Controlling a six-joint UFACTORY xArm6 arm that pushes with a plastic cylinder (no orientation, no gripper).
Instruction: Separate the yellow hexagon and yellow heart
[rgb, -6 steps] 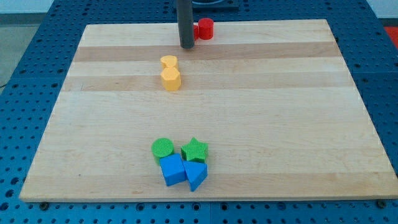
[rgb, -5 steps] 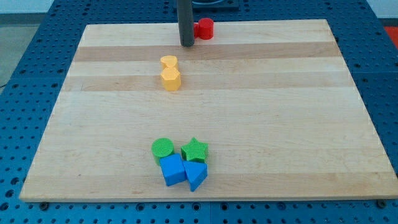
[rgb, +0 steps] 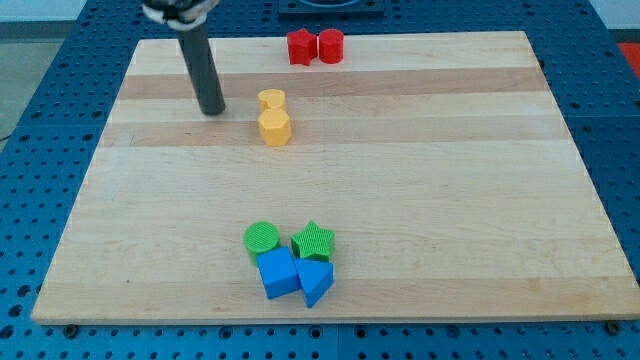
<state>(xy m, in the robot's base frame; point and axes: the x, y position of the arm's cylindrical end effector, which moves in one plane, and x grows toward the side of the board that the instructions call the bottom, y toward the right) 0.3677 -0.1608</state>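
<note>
Camera view of the wooden table (rgb: 450, 180) with the rod (rgb: 203, 70) descending from the view's top left. My tip (rgb: 212, 111) rests on the table surface; the arm carries no gripper, so no open or closed state applies. The yellow heart (rgb: 271, 99) lies to the view's right of my tip, near it but apart, at roughly the same height in the view. The yellow hexagon (rgb: 274, 127) lies to the right of my tip and slightly toward the view's bottom; it touches the heart on the heart's lower side, so the two yellow blocks form one short column. Farther to the right of my tip and toward the view's top, at the table's far edge, stand two red blocks side by side: a red block of angular outline (rgb: 300, 46), whose exact shape cannot be made out, and a red cylinder (rgb: 331, 45). Well apart from my tip, toward the view's bottom and right, four blocks cluster together: a green cylinder (rgb: 262, 238), a green star (rgb: 313, 241), a blue cube (rgb: 278, 273) and a blue triangular block (rgb: 315, 282).
</note>
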